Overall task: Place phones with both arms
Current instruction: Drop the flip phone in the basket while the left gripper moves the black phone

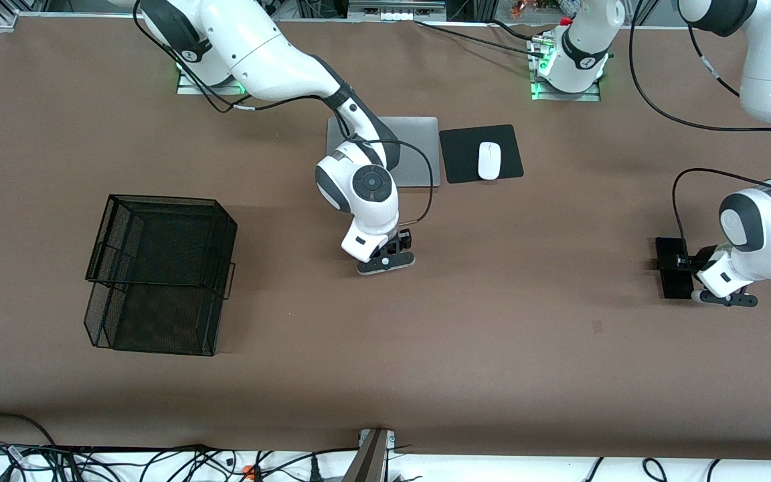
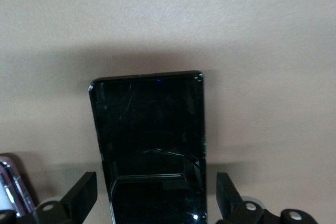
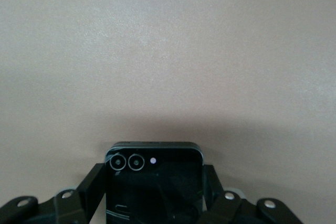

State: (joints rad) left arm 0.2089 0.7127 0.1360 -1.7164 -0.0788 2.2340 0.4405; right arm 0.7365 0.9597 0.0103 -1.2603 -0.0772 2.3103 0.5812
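Note:
A small squarish black phone with two round lenses sits between the fingers of my right gripper, which is shut on its two sides. The right gripper is low at the middle of the table, nearer to the front camera than the laptop, and the hand hides this phone in the front view. A long black slab phone lies flat on the table at the left arm's end. My left gripper straddles it, open, with a gap on each side.
A black wire mesh basket stands toward the right arm's end of the table. A silver laptop lies closed near the robots' bases, beside a black mouse pad with a white mouse on it.

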